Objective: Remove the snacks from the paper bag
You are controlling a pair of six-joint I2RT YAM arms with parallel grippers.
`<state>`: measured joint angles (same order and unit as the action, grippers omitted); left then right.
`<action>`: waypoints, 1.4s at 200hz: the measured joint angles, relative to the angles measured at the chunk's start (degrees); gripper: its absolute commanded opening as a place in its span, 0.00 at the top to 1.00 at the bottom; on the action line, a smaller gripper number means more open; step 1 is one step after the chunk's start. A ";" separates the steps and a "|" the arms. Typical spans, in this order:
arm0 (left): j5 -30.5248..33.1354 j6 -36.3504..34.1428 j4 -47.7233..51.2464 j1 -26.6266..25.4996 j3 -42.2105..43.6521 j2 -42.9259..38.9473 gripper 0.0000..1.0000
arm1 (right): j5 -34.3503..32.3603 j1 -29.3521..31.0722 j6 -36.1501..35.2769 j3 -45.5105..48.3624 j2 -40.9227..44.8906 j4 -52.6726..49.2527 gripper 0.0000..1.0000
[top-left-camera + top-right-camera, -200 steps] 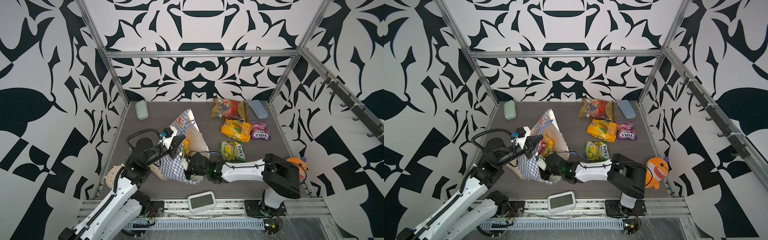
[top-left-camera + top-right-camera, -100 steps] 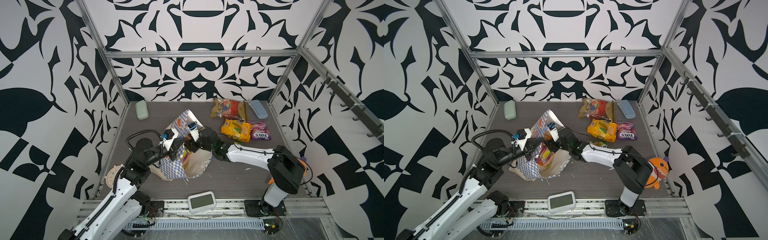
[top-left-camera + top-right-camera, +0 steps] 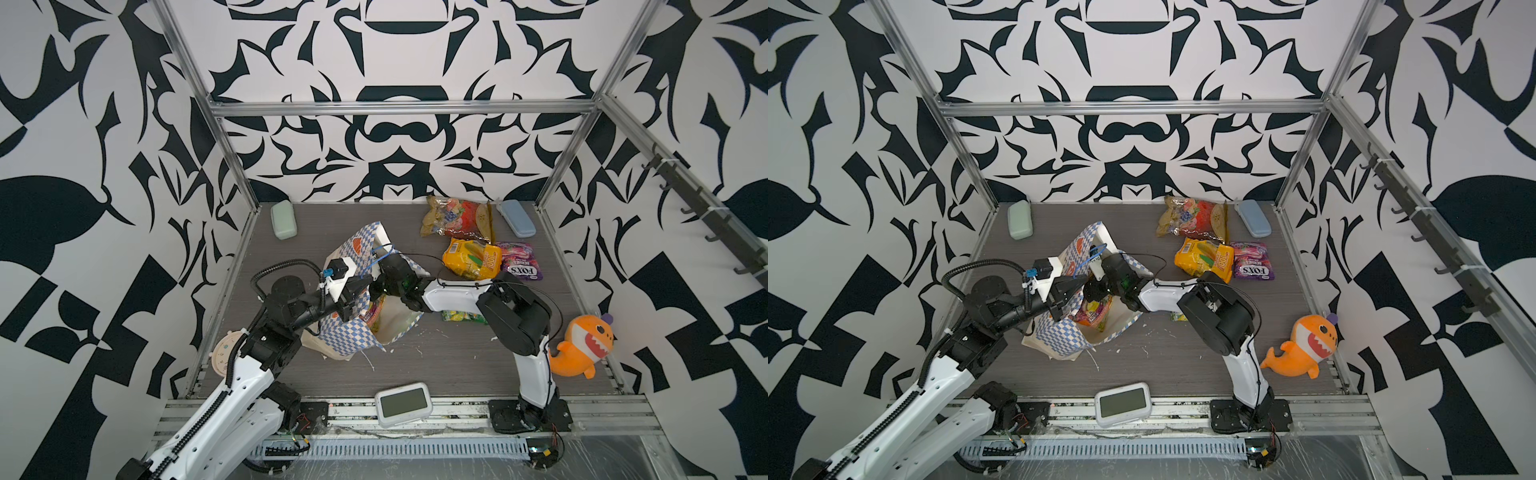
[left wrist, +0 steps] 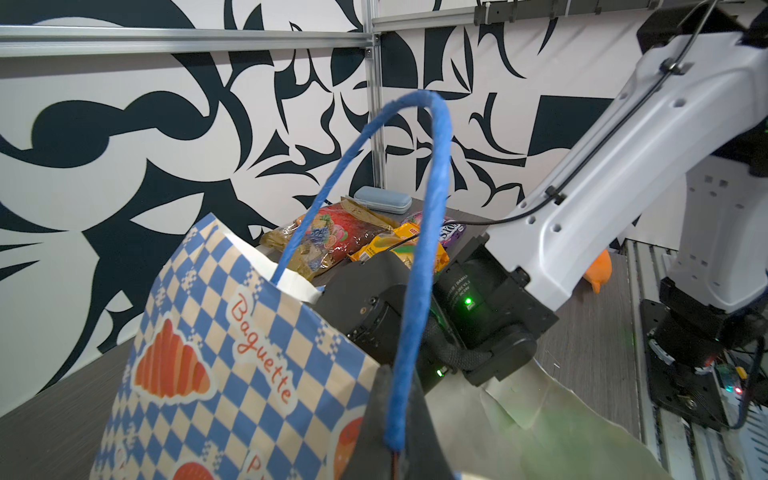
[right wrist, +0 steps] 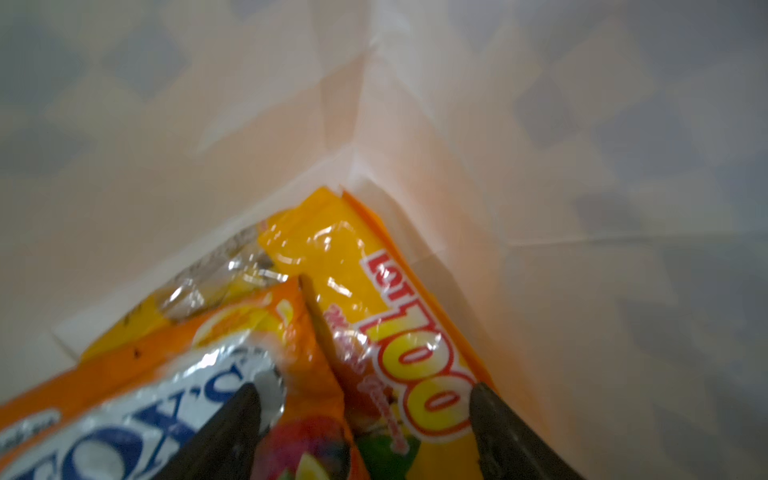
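Note:
The paper bag stands tilted at mid-table, its mouth held open. My left gripper is shut on its rim and blue cord handle. My right gripper reaches down into the mouth, open. Between its fingers lie two of the snacks, an orange-pink FOX'S packet and a yellow-orange one. On the table lie a red-gold packet, a yellow-orange one, a purple one and a green one, half under the right arm.
A green case and a blue case lie at the back corners. An orange plush shark sits at the right edge. At the front edge rests a white timer, and a round disc lies by the left arm.
My right gripper rose from low in front of the bag, swung over its rim and went down into the mouth, opening its jaws. The left gripper kept its hold.

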<state>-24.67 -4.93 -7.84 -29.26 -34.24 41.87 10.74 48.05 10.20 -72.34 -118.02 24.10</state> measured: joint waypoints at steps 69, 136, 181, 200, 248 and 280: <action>1.38 0.15 -0.57 0.00 1.01 -1.33 1.00 | 5.97 -0.81 2.27 -5.09 -5.73 1.51 0.79; 3.93 0.37 -2.60 -0.02 2.93 -3.74 1.00 | 8.79 -0.61 3.34 -1.86 -2.84 0.09 1.00; 5.57 0.37 -3.17 -0.07 3.63 -3.89 1.00 | 12.13 -0.61 3.76 2.58 5.95 -2.43 1.00; 5.46 0.37 -3.13 -0.04 3.63 -3.37 1.00 | 13.94 -0.92 5.20 5.22 10.10 -1.53 1.00; 5.14 0.37 -3.02 -0.02 3.63 -1.70 1.00 | 15.41 -2.38 7.78 10.84 18.21 -0.66 1.00; 3.63 0.39 -2.97 -0.02 3.34 0.02 1.00 | 14.99 -3.37 7.89 13.68 23.32 -1.53 1.00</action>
<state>-21.04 -4.54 -10.81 -29.28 -30.89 41.89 25.74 44.69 18.09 -58.65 -94.70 22.57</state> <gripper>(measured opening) 0.045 0.050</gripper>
